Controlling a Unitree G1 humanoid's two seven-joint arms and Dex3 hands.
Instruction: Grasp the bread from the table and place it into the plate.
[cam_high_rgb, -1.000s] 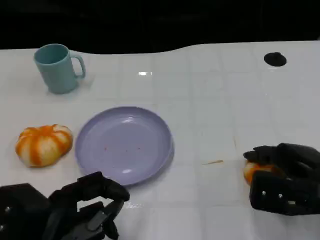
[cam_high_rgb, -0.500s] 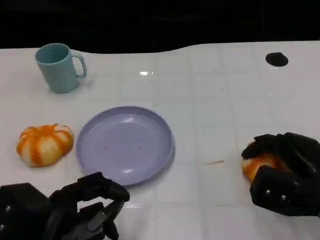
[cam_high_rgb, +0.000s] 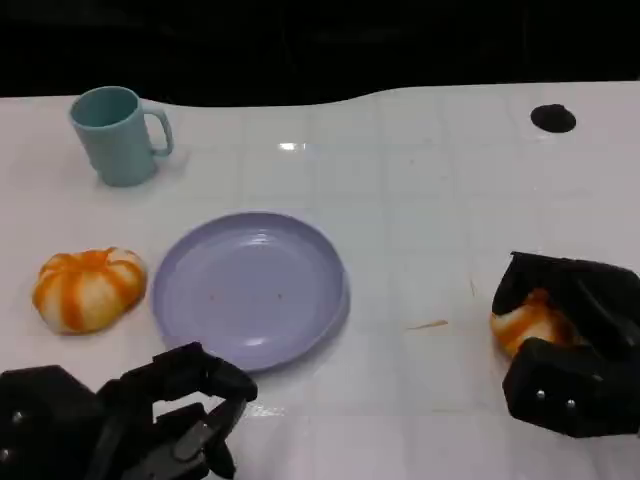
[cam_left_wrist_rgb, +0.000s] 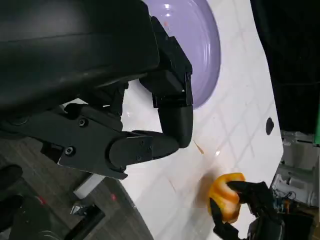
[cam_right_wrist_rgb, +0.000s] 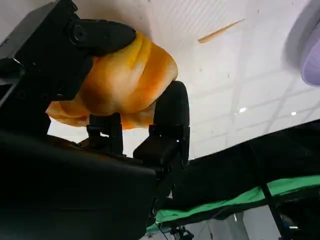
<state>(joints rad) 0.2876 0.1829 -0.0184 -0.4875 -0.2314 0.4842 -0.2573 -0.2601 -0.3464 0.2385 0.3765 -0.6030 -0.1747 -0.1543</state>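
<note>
My right hand (cam_high_rgb: 570, 345) grips an orange-and-white bread roll (cam_high_rgb: 528, 320) at the table's right, fingers wrapped over and under it. The right wrist view shows the roll (cam_right_wrist_rgb: 115, 82) clasped between black fingers (cam_right_wrist_rgb: 170, 120), a little above the white table. The lavender plate (cam_high_rgb: 195, 250) lies to the left of it, bare, at the table's middle. A second striped roll (cam_high_rgb: 88, 288) sits left of the plate. My left hand (cam_high_rgb: 150, 420) hovers at the near left edge with its fingers curled in, holding nothing. The left wrist view shows the plate (cam_left_wrist_rgb: 200, 55) and the held roll (cam_left_wrist_rgb: 226, 196) beyond it.
A teal mug (cam_high_rgb: 115, 135) stands at the far left. A small black round mark (cam_high_rgb: 552, 118) lies at the far right. A thin brown sliver (cam_high_rgb: 426, 324) lies on the table between the plate and my right hand.
My right hand has closed around the roll and lifted it slightly, tilting it so more of the roll shows. The left hand has stayed put.
</note>
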